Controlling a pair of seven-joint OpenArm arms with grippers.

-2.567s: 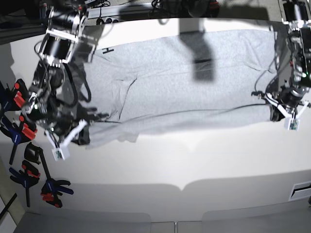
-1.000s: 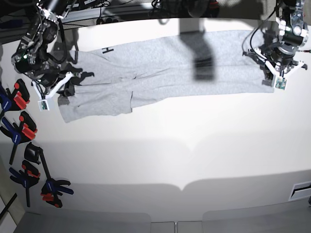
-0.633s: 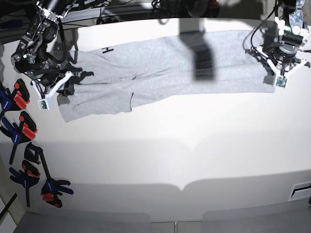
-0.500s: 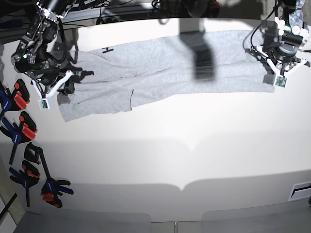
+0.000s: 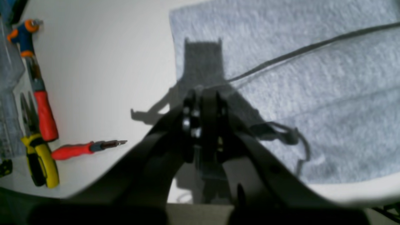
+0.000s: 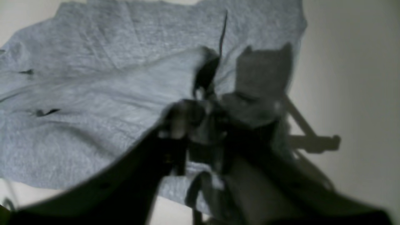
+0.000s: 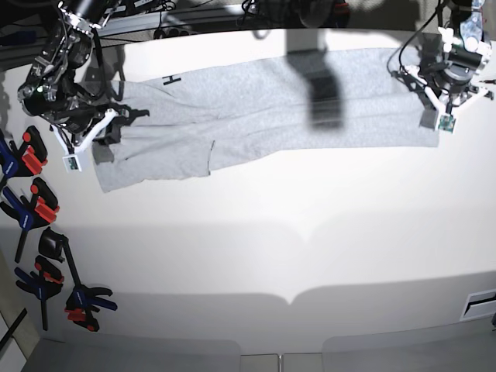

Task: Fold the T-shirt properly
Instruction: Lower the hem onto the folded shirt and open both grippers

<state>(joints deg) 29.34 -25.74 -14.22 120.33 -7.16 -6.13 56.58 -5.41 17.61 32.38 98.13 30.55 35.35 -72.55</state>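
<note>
Grey T-shirt (image 7: pixel 271 108) lies folded once lengthwise across the surface (image 7: pixel 310 248); further folds remain. Left gripper (image 7: pixel 440 116) pressed together, holding the T-shirt's edge; right gripper (image 7: pixel 85 151) unclear.

The T-shirt (image 7: pixel 263 108) is heather grey with black lettering; the table (image 7: pixel 256 232) white; clamps (image 7: pixel 35 209) blue and red.

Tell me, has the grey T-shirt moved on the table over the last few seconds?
No. The T-shirt has stayed in nearly the same place, and its left end still lies close to the clamps at the side.
</note>
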